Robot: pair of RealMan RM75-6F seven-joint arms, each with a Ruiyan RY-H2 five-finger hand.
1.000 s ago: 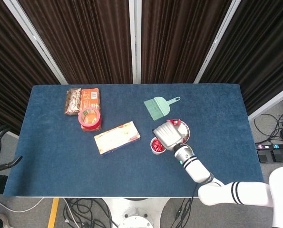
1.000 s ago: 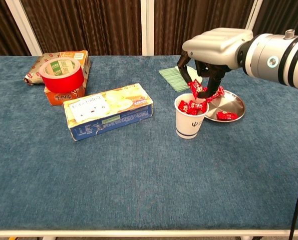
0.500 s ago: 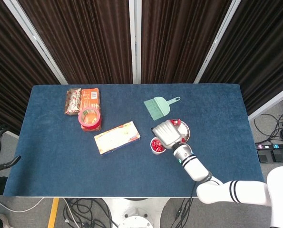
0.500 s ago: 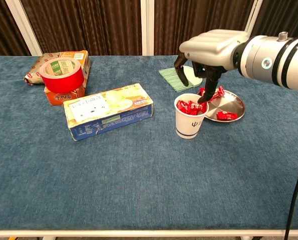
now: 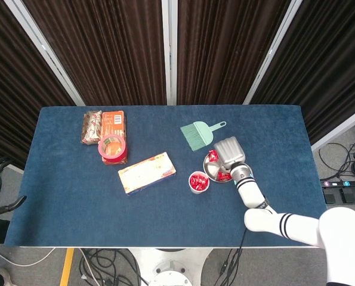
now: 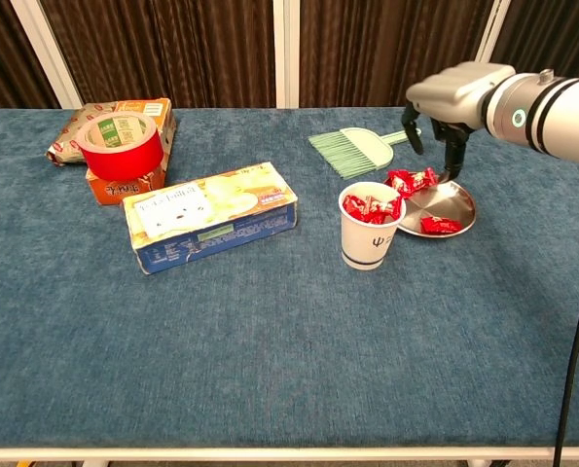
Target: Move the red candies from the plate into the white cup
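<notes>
Right hand: the right hand [image 6: 443, 109] is hovering over the plate [image 6: 459, 197], fingers [image 6: 453, 146] pointing down and spread apart, nothing showing between them; in the head view it is sitting right above the plate [image 5: 209, 173].
Left hand: the left hand is peeking in at the left edge of the head view, beside the table edge.
Candies on plate: red candies [image 6: 412, 181] are bunching at the plate's far-left rim, beside the cup, with one more candy [image 6: 441, 226] lying at the front edge.
White cup: the white cup [image 6: 371, 231] is standing upright just left of the plate, already brimming with red wrappers [image 6: 369, 207].
Look of the candy: small, crinkly, glossy red wrappers with a bit of white print, looking light and slippery.
Risk, spill: the cup is looking full to the top, so another piece is liable to be rolling off the heap onto the blue cloth [image 6: 270, 331].
Risk, knock: the cup is standing so close that an arm swinging across low is likely to be tipping it.
Risk, slip: the shallow metal plate may be sliding under a pressing fingertip.
</notes>
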